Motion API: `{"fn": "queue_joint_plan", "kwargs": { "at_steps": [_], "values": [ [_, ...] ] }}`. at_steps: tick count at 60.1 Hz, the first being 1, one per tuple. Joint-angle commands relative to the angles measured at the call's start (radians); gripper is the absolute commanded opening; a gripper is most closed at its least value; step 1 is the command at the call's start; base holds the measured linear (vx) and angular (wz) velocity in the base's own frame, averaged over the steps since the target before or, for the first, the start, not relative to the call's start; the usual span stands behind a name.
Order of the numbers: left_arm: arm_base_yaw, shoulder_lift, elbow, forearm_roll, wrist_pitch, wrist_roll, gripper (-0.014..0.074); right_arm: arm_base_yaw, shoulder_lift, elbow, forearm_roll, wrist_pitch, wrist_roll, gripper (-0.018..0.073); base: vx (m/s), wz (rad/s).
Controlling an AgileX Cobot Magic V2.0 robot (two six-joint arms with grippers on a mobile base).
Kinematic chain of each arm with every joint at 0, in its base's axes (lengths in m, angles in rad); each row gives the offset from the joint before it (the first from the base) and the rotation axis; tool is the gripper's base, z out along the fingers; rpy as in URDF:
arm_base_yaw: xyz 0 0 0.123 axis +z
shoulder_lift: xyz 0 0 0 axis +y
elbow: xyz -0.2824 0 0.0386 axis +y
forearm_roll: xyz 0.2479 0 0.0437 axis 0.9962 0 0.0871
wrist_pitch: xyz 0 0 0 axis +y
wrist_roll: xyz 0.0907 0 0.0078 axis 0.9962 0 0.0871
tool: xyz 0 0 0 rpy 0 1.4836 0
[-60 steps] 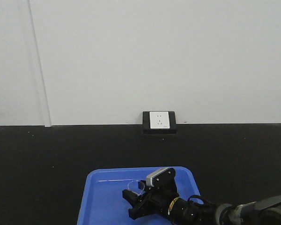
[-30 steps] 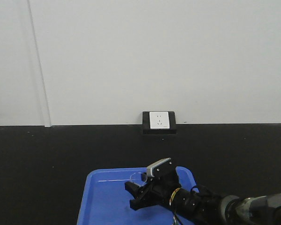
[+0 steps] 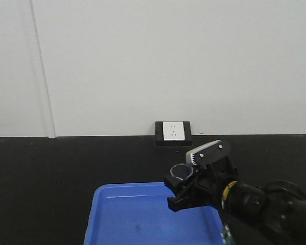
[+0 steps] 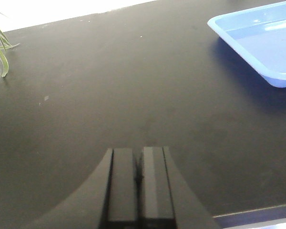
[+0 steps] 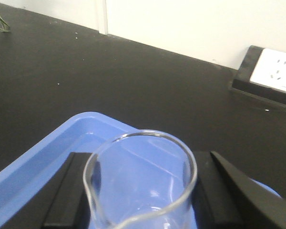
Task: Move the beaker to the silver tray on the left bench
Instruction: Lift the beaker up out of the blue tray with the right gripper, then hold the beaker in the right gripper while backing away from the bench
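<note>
Holding the beaker (image 5: 143,191) clear above the blue tray (image 3: 117,214), with the carry not yet made.
The right gripper (image 3: 177,193) pinches the beaker upright between its 2 fingers (image 5: 62,195), over the blue tray's far right part; the left gripper (image 4: 138,176) is pressed together on nothing, low over the black bench (image 4: 109,95) left of the blue tray. Smooth glass held by 2 narrow fingers is the main worry: a quick swing could let it twist or slide out and break on the bench (or clip the blue tray's rim if carried low). The silver tray shows in none of the 3 views, so the set-down spot cannot be judged from here, and a blind reach risks a hard landing.
</note>
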Motion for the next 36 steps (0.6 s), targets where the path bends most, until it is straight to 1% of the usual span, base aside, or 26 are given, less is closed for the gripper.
{"fn": "queue_joint_plan", "kwargs": {
  "at_steps": [1, 19, 27, 36],
  "values": [
    [-0.007, -0.007, 0.02, -0.001, -0.083, -0.002, 0.0001, -0.005, -0.171, 0.072, 0.018, -0.035, -0.004, -0.0014, 0.0, 0.0],
    [-0.007, -0.007, 0.02, -0.001, -0.083, -0.002, 0.0001, -0.005, -0.596, 0.405, 0.023, 0.089, -0.004, -0.0014, 0.0, 0.0],
    [-0.007, -0.007, 0.02, -0.001, -0.083, -0.002, 0.0001, -0.005, -0.747, 0.499, 0.023, 0.175, -0.004, -0.0014, 0.0, 0.0],
    [-0.007, -0.007, 0.02, -0.001, -0.083, -0.002, 0.0001, -0.005, -0.873, 0.533, 0.022, 0.269, -0.004, -0.0014, 0.0, 0.0]
  ]
}}
